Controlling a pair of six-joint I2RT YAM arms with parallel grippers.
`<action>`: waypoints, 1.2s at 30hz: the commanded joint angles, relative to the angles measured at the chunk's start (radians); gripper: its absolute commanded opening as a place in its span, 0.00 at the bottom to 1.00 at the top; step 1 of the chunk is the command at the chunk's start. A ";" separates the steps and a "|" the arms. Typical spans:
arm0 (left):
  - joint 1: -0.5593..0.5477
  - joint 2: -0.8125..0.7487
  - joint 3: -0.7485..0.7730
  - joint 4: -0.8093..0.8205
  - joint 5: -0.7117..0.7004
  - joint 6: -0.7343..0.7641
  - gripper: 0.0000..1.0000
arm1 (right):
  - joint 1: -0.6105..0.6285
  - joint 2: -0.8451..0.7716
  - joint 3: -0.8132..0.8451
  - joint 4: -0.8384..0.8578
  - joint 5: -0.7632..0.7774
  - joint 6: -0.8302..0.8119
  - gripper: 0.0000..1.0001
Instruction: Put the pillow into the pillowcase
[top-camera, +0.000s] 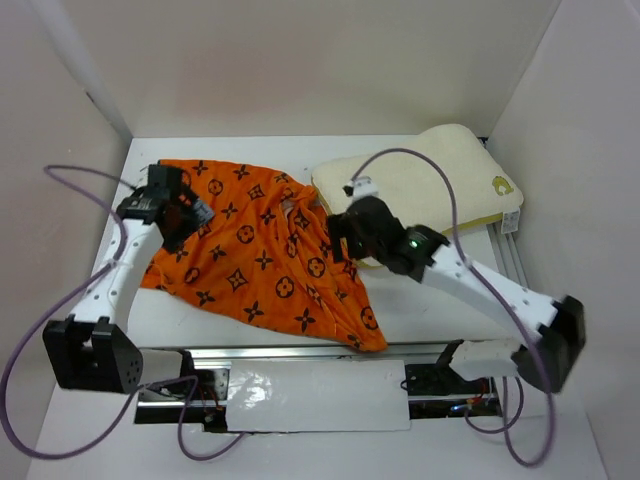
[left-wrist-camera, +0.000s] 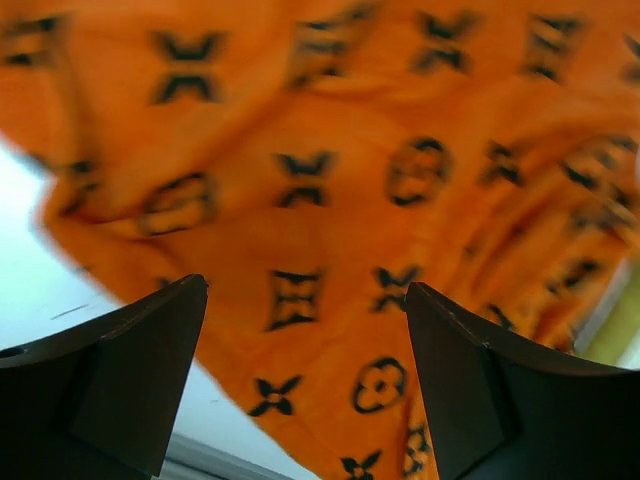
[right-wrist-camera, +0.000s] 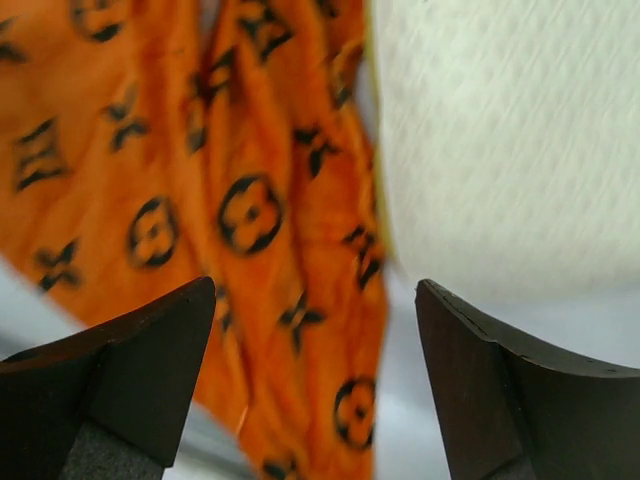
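The orange pillowcase (top-camera: 262, 250) with dark brown motifs lies crumpled across the middle of the table. The cream-white pillow (top-camera: 425, 180) with a yellowish-green edge lies at the back right, its left end touching the pillowcase. My left gripper (top-camera: 178, 212) is open and empty over the pillowcase's left end; the cloth (left-wrist-camera: 330, 200) fills its wrist view. My right gripper (top-camera: 338, 232) is open and empty above the spot where the pillowcase's right edge (right-wrist-camera: 250, 220) meets the pillow (right-wrist-camera: 510, 140).
White walls close in the table at the left, back and right. A metal rail (top-camera: 300, 352) with the arm bases runs along the near edge. Purple cables loop from both arms. Bare white table (top-camera: 180, 320) shows in front of the pillowcase.
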 joint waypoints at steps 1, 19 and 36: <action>-0.121 0.125 0.097 0.137 0.040 0.061 0.94 | -0.098 0.176 0.081 0.124 0.020 -0.163 0.87; -0.358 0.764 0.563 0.220 0.190 0.145 0.70 | -0.205 0.663 0.175 0.326 -0.131 -0.188 0.57; -0.396 0.783 0.543 0.168 0.086 0.096 0.00 | -0.281 0.321 0.127 0.340 -0.143 -0.103 0.00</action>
